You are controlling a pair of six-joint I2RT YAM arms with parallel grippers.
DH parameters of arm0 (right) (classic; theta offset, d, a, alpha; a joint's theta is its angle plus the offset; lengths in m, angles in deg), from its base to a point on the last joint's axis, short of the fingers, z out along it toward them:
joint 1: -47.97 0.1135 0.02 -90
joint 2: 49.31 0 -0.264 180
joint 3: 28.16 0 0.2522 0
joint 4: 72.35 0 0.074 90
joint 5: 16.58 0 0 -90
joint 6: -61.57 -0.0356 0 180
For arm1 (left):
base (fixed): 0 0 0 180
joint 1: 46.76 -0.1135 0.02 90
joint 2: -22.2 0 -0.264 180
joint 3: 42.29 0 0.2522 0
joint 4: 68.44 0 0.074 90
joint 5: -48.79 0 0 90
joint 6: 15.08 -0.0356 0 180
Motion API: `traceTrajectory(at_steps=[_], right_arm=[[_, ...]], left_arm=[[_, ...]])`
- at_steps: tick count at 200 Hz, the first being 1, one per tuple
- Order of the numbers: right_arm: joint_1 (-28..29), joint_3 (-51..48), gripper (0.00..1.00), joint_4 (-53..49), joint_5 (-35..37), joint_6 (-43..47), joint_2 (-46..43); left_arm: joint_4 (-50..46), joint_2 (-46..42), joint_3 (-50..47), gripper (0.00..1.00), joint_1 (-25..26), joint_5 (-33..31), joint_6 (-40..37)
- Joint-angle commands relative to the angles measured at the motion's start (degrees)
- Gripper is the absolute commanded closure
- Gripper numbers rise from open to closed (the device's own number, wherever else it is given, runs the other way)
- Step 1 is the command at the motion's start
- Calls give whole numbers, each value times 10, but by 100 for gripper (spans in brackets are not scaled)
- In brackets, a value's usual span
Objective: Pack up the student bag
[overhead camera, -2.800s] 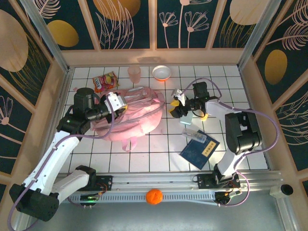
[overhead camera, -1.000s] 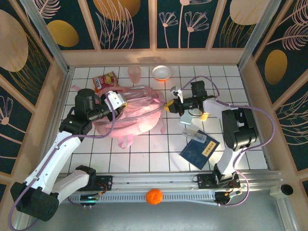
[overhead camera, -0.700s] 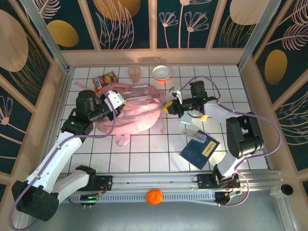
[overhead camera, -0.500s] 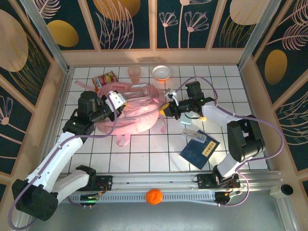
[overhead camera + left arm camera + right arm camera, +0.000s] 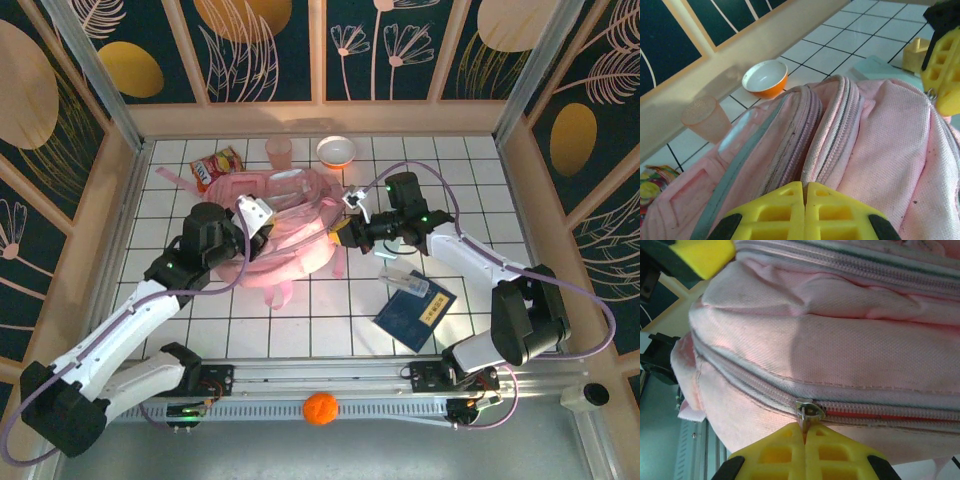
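Observation:
The student bag [image 5: 290, 225], a big pink backpack with white zip trim, lies at the middle of the tiled table. My left gripper [image 5: 258, 215] is at its left side, shut on a fold of the zip trim [image 5: 812, 165] at its fingertips [image 5: 804, 187]. My right gripper [image 5: 340, 232] is at the bag's right side, shut on the metal zip pull [image 5: 809, 410] of a side zip; red shows through the zip to the right of the slider. In the right wrist view the pink fabric [image 5: 840, 350] bulges just above the right gripper [image 5: 804, 429].
An orange bowl [image 5: 336, 151], a pink cup [image 5: 279, 152] and a snack packet [image 5: 215, 167] stand behind the bag. A blue notebook [image 5: 415, 315] and a clear pouch [image 5: 405, 282] lie at the front right. An orange ball [image 5: 320, 408] rests on the near rail.
The right gripper has moved left onto the bag's right side. The left arm has swung right, and the bag has shifted and bunched up between both grippers.

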Motion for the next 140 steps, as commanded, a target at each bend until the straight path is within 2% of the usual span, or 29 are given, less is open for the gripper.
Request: traceTrajectory(at_steps=[1, 39, 70, 87, 103, 140], right_arm=[[1, 4, 100, -5, -4, -11, -2], [4, 19, 100, -21, -4, -2, 6], [4, 26, 100, -53, -3, 9, 10], [4, 23, 100, -62, -17, 3, 12], [6, 13, 100, -57, -29, -10, 10], [6, -19, 100, -3, -24, -48, 5]], left_arm=[[16, -47, -19, 100, 28, -30, 91], [25, -54, -45, 100, 49, -41, 127], [46, -12, -34, 100, 51, -101, 192], [66, 12, -31, 100, 51, -109, 225], [90, 21, -34, 100, 51, -96, 238], [139, 6, -42, 100, 51, -39, 217]])
